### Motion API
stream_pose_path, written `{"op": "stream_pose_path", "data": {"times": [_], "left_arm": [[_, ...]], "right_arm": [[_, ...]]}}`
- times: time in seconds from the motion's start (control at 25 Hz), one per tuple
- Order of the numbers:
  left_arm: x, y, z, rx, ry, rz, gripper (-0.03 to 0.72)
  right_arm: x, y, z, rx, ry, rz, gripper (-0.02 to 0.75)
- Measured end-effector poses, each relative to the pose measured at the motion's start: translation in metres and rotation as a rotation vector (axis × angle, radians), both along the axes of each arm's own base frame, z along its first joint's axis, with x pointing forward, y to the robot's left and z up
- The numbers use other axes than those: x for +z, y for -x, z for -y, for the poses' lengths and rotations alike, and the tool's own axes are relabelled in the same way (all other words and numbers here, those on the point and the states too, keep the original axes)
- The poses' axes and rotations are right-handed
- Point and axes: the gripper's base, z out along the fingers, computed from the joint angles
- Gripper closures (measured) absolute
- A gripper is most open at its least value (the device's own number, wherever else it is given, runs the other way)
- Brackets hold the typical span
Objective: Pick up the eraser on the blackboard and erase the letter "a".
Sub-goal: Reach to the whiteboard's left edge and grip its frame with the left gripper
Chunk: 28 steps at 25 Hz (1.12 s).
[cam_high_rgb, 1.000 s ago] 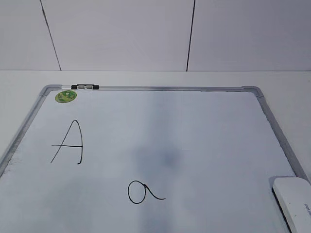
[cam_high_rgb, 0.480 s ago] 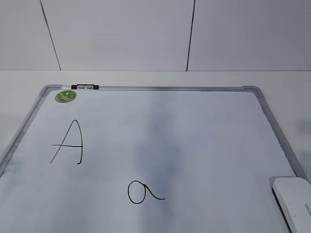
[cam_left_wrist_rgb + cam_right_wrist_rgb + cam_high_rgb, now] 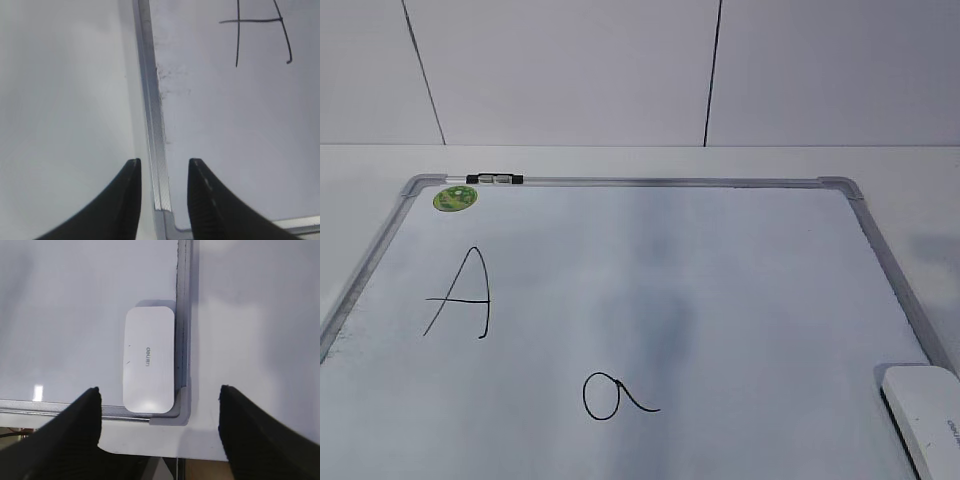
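Two black fingers of the right gripper (image 3: 159, 392) are spread wide, hanging above the white rounded plastic eraser (image 3: 149, 360), which lies in the near right corner of the grey-framed white blackboard (image 3: 880, 260). Only change lately: a soft shadow has drifted across the board, so I'd guess an arm's moving in. Left gripper (image 3: 164, 165) hovers part-open over the left frame. Cursive letter "a" (image 3: 615, 396) is untouched.

On the blackboard (image 3: 740, 260), the eraser (image 3: 928, 410) lies in its near right corner, right of the letter "a" (image 3: 615, 396); my claws hover above.
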Motion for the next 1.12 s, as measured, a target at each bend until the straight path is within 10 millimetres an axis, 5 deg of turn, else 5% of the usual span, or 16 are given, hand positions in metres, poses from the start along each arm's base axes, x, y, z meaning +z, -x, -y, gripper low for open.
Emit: {"op": "stream_pose_path", "data": {"times": [0.44,0.72,1.12], "left_arm": [[-0.056,-0.090,0.004,-0.026,-0.044,-0.096,0.446],[-0.095,-0.110,0.004,-0.030,-0.061,-0.131,0.446],[-0.114,-0.124,0.005,-0.027,-0.061,-0.087,0.446]], "right_arm": [[-0.001,-0.002,0.000,-0.001,-0.005,-0.014,0.178],[-0.001,-0.002,0.000,-0.002,-0.005,-0.015,0.178],[-0.001,-0.002,0.000,-0.002,-0.005,-0.015,0.178]]}}
